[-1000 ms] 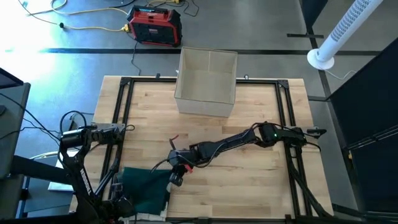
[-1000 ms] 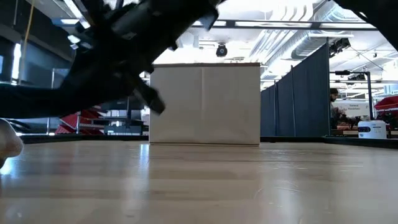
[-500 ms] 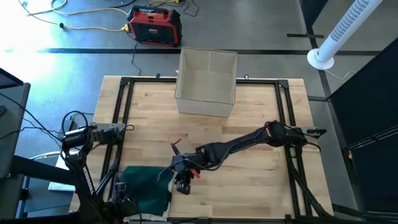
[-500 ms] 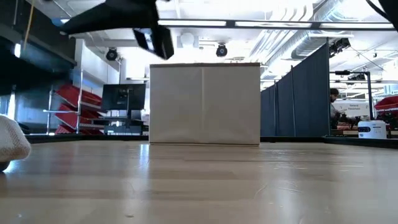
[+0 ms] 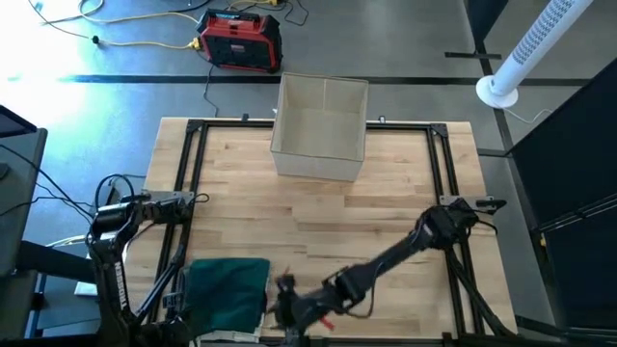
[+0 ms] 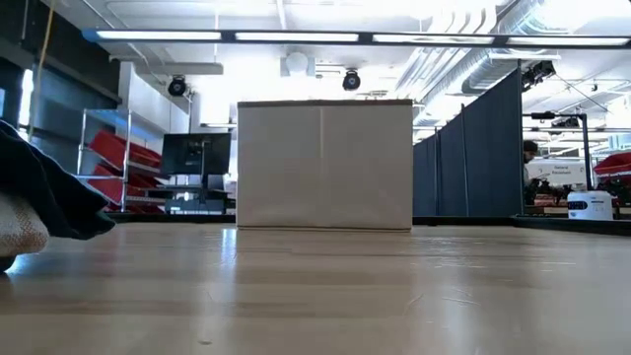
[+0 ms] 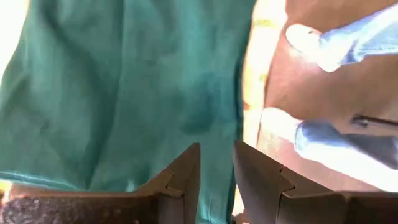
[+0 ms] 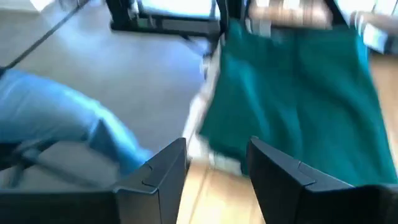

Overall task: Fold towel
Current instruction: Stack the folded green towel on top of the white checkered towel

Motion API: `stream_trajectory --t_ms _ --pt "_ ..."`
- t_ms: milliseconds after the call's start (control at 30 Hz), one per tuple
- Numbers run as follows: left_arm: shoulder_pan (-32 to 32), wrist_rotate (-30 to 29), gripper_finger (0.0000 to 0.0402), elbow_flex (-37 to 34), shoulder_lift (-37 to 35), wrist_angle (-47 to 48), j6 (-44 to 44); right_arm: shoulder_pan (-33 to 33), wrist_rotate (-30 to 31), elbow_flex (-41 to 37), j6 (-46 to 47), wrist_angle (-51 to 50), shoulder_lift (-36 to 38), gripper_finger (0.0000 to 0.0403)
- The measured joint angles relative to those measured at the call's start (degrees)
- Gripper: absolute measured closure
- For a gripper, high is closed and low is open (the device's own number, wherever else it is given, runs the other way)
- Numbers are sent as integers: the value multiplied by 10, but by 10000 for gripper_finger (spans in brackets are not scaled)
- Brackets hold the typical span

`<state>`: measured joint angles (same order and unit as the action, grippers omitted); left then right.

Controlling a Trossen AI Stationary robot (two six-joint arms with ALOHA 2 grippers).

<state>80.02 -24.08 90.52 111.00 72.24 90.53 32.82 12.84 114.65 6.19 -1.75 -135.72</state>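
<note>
Near edge of the worktop (image 5: 386,212), seen from above: the green towel (image 5: 228,292) lies flat at the front-left corner as a compact folded block, its front edge at or just over the worktop's edge. The left gripper (image 7: 216,180) hangs directly over the cloth; its wrist view shows the fingers (image 7: 184,177) slightly parted with bare cloth visible in the gap and nothing pinched. The right gripper (image 5: 286,310) is raised at the front edge, just beside the towel's right-hand side and apart from it; its wrist view shows the fingers (image 8: 163,174) spread and empty, aimed at the towel, which lies ahead of them.

Governing relation: the towel lies to the left of the right gripper and beneath the left one, so the left arm is the nearer. The towel's outline is close to square, and its long axis appears to run front to back, though the overhead picture leaves this uncertain.

Farther back, a cardboard box (image 5: 320,126) stands at the rear centre of the worktop.

Hidden or unclear: the number of layers cannot be counted. A person's legs (image 7: 336,46) show beyond the worktop edge in both wrist views.
</note>
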Motion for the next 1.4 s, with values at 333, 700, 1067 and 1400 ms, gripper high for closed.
stream_trajectory --t_ms 333,700,1067,1400 --pt "-1 81 332 -9 57 -5 -11 -43 -1 -1 25 172 -86 311" --pt "-6 71 338 -9 64 -64 -15 -66 -55 -1 37 164 -126 397" --pt "-11 71 384 -9 64 -97 -63 -75 -85 -1 68 74 -128 403" --pt "-17 79 401 10 48 -34 -81 -62 -111 17 58 37 -90 403"
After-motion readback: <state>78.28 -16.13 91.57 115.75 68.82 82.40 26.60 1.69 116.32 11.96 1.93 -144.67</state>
